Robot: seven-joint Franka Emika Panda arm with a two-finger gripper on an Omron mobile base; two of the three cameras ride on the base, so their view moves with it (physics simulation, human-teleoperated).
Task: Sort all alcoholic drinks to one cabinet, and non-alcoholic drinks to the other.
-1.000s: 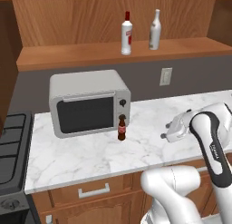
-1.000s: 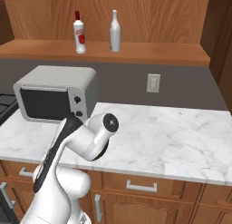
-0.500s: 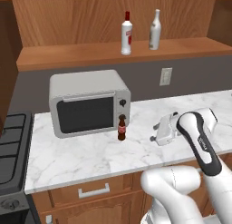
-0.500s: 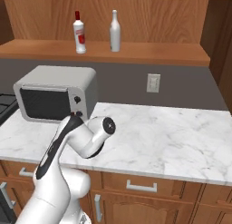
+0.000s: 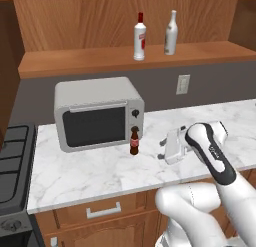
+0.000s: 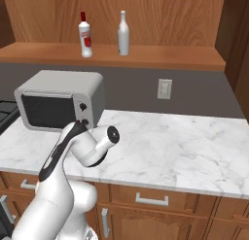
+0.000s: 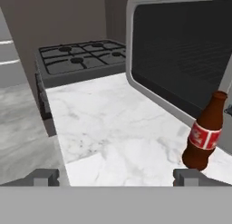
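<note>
A small brown cola bottle (image 5: pixel 134 141) with a red label stands upright on the white marbled worktop (image 5: pixel 100 173), just in front of the lower right corner of the grey microwave (image 5: pixel 97 112), close to its control knobs. In the left base view the robot's fingers (image 5: pixel 169 147) hover low over the worktop at about 3 o'clock from the cola bottle, near it but apart from it, pointing toward it and standing wide apart with nothing between them. In the hand view the cola bottle (image 7: pixel 205 134) sits at about 3 o'clock, right above the right fingertip (image 7: pixel 190 175), with the dark glass door of the microwave (image 7: pixel 181 55) rising behind it and a black stove (image 7: pixel 79 55) at about 11 o'clock beyond the end of the worktop. Up on the wooden shelf (image 5: pixel 125 61) above the microwave stand two tall slim bottles: a white bottle with red cap (image 5: pixel 139 37) and red label, and at 3 o'clock from it, a little apart, a plain pale bottle (image 5: pixel 171 34) with a long neck. In the right base view the same two bottles stand on the shelf at about 11 and 12 o'clock, the white arm bends in front of the microwave, and a wall socket (image 6: pixel 164 88) sits on the grey wall at about 2 o'clock.
</note>
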